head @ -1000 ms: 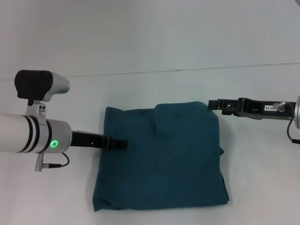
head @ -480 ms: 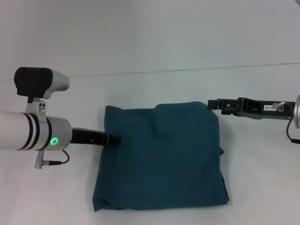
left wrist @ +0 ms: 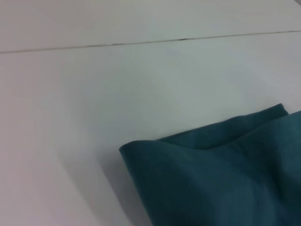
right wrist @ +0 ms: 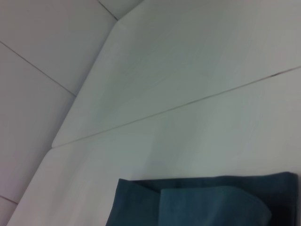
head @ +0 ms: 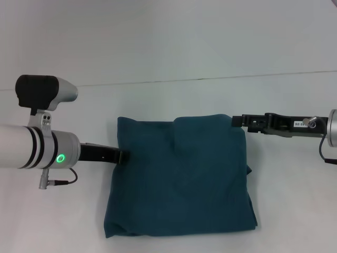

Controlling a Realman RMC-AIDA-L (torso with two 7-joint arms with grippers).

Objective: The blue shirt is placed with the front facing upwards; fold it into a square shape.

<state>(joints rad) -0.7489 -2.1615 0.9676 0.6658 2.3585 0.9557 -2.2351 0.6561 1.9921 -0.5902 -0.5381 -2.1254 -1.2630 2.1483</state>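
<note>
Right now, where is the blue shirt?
In the head view, the blue shirt lies folded on the white table, straight ahead, between the left gripper at its left edge and the right gripper at its far right corner.

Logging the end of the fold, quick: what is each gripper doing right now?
Left gripper: at the left edge of the blue shirt, holding nothing visible.
Right gripper: at the shirt's far right corner, holding nothing visible.

The table (head: 174,42) lay bare behind the folded shirt (head: 181,176) and to both its sides, giving open passage there. The left gripper (head: 124,156) stood at the shirt's left edge, the right gripper (head: 235,120) at its far right corner.
</note>
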